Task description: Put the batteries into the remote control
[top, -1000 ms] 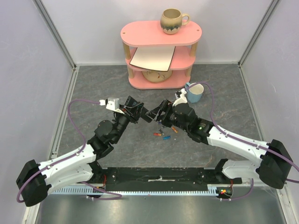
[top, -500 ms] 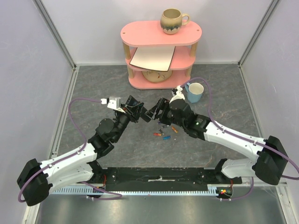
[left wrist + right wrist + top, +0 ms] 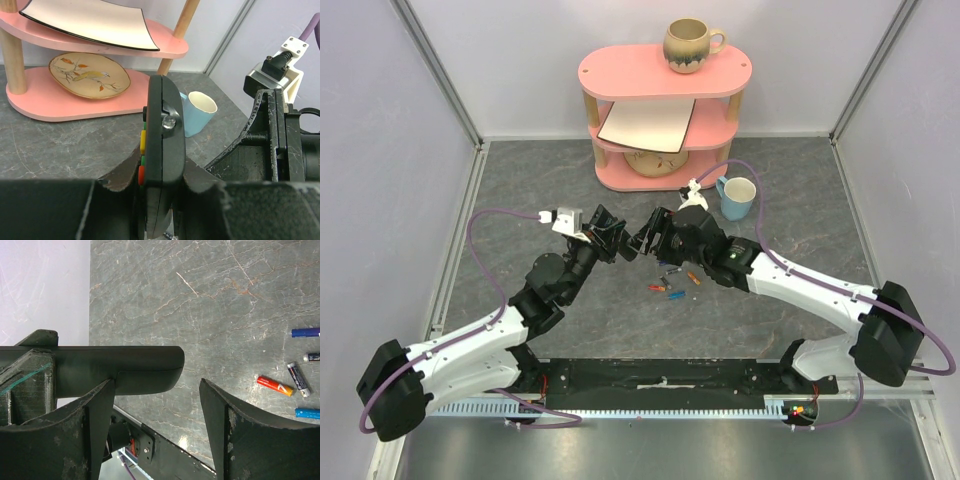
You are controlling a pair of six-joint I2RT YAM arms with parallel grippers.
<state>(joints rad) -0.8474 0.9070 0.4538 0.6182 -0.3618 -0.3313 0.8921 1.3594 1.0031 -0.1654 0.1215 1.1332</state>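
Left gripper [image 3: 160, 175]: clamped on the remote control [image 3: 162, 135], one finger on each broad face, near its lower end. The remote stands on edge between the fingers. Its long axis runs straight out along the fingers and its free end points away from the wrist. The coloured buttons (yellow, green, orange) face the finger on the left of the wrist view; the back face, with one small screw, faces the other.

Right gripper [image 3: 156, 405]: jaws spread wide, nothing held. The remote's free end comes in from the side, across the finger line, so its long axis lies crosswise to these fingers. The rounded tip stops between them, just above one finger. I cannot tell whether it touches that finger. A clear gap separates it from the other.

Batteries [image 3: 272, 385]: loose on the grey table [image 3: 200, 300] below and beyond the right gripper's far finger, well apart from the remote. Two are blue, two red-orange, two dark, and they lie at mixed angles.

Beyond the left gripper's remote: a blue mug [image 3: 197, 112] just past the tip, then a pink shelf [image 3: 75, 107] to its left.
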